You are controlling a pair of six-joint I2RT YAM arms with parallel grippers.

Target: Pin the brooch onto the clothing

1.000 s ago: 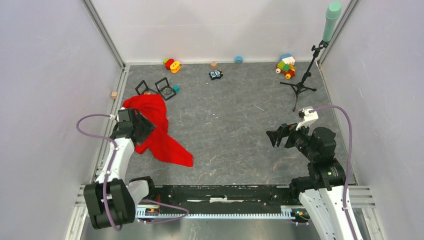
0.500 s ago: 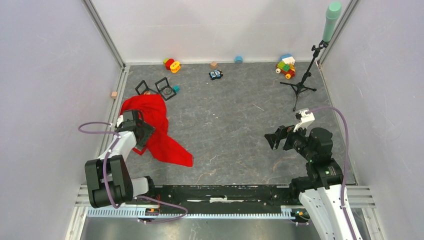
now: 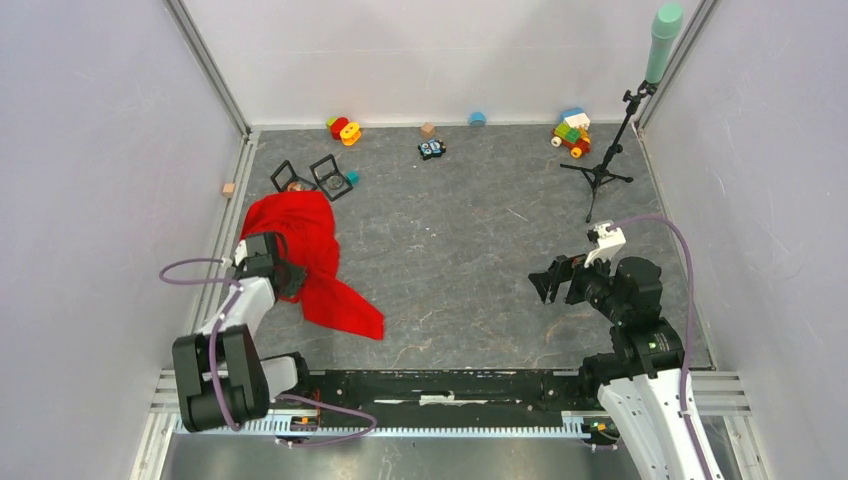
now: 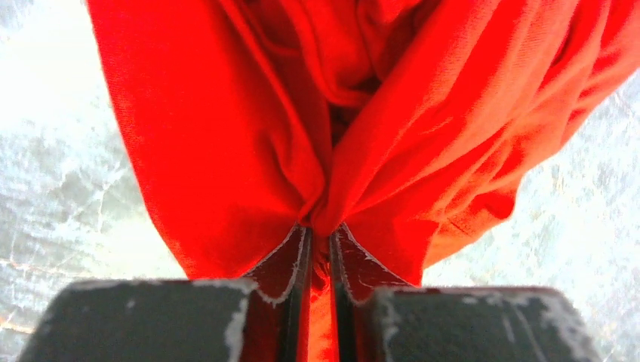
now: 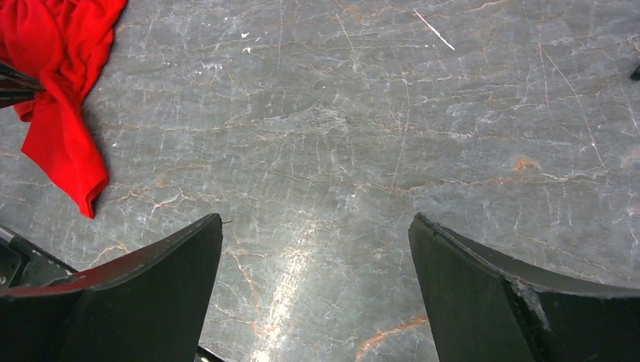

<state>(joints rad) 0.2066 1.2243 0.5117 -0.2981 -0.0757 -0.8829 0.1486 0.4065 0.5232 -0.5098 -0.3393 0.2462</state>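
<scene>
Remote session: my left gripper [image 4: 321, 230] pinches a fold of the red shirt [image 4: 226, 136], bunched at the left of the table [image 3: 470, 250]; the right gripper [image 5: 317, 220] hangs wide, empty. Next, I judge: spread the shirt flat (brooch not identifiable).

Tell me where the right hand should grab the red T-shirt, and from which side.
Grip the red T-shirt at its pointed corner, coming from the right: it trails flat toward the open right hand, while the left hand pinches a fold at its left edge.
</scene>
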